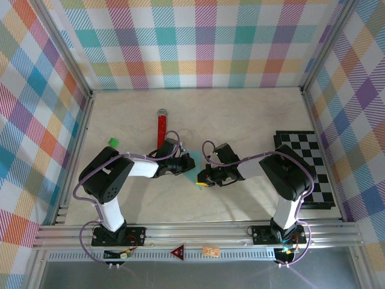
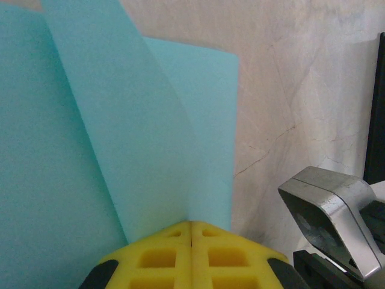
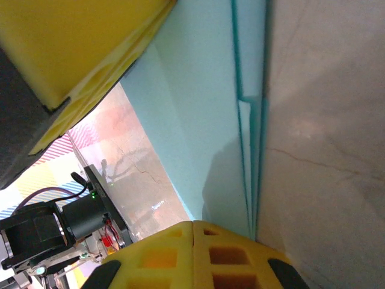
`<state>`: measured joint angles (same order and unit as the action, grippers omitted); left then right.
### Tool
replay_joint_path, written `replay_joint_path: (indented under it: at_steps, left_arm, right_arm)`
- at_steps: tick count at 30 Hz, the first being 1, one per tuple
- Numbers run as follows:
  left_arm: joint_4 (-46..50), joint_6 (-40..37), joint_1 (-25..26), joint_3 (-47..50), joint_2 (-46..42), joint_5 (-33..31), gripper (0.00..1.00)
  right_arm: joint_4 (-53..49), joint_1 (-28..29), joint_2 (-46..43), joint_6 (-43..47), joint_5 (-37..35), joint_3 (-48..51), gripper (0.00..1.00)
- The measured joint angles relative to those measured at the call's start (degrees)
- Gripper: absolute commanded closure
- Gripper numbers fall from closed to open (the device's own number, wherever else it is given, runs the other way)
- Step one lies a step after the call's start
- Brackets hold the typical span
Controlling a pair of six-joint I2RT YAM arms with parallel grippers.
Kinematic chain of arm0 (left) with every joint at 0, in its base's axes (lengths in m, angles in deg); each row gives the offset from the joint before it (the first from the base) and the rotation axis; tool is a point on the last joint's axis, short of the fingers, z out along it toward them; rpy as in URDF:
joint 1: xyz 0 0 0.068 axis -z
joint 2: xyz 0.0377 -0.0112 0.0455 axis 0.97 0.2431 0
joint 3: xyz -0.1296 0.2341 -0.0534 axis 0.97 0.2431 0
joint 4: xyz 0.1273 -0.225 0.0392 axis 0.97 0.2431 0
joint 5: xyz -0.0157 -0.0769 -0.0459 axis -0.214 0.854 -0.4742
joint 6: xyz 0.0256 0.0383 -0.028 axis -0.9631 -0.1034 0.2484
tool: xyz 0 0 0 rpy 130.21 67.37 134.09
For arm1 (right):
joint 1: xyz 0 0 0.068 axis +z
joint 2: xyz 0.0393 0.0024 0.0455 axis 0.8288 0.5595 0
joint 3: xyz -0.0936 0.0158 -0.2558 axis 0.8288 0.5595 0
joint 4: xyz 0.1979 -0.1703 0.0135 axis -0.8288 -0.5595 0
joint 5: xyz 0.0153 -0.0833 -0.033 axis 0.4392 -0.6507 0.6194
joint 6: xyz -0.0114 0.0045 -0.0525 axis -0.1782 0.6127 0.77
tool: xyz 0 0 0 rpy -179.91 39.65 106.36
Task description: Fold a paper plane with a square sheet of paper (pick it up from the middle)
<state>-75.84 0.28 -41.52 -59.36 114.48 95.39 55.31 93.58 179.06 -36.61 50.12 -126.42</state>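
green bit (image 1: pixel 112 142): tiny thing far left on the table, well apart from the action. You can ignore it.
red tube (image 1: pixel 161 127): lies lengthwise just behind your left wrist. Mind it if you swing that arm back.
left gripper (image 2: pixel 191 227): clenched, with the yellow pads pressed flat together and the paper's lower edge pinched between them. Several layers fan away from the pinch.
sheet of paper (image 1: pixel 192 170): mid-table, caught between your two grippers. It's doubled over already but nowhere near a dart yet, I'd say.
right gripper (image 3: pixel 192 227): clamped too, right at the stacked folded edges. A yellow finger of the left gripper sits very close in the upper left of its wrist view.
checkered board (image 1: pixel 313 174): far right, well apart from the paper.
step in hand: looks like you're setting a crease with both pinches on the same fold.
doing it well: hold one pinch as the anchor and let only the other slide along the fold. Check that the layer edges line up before pressing, since the right wrist view shows them slightly staggered. Go slow, thin paper tears or buckles if both arms pull apart.
count: two arms, two grippers, one sheet, one red tube, one green bit, one board.
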Motion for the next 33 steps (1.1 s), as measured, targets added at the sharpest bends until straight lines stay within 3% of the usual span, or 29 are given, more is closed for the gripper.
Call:
replay_joint_path:
  at_steps: [33]
  left_arm:
    - [-2.6, 5.1, 0.4, 3.4, -1.8, -1.4, 0.95]
  right_arm:
    - [-13.0, 5.0, -7.1, 5.2, -9.2, 1.2, 0.98]
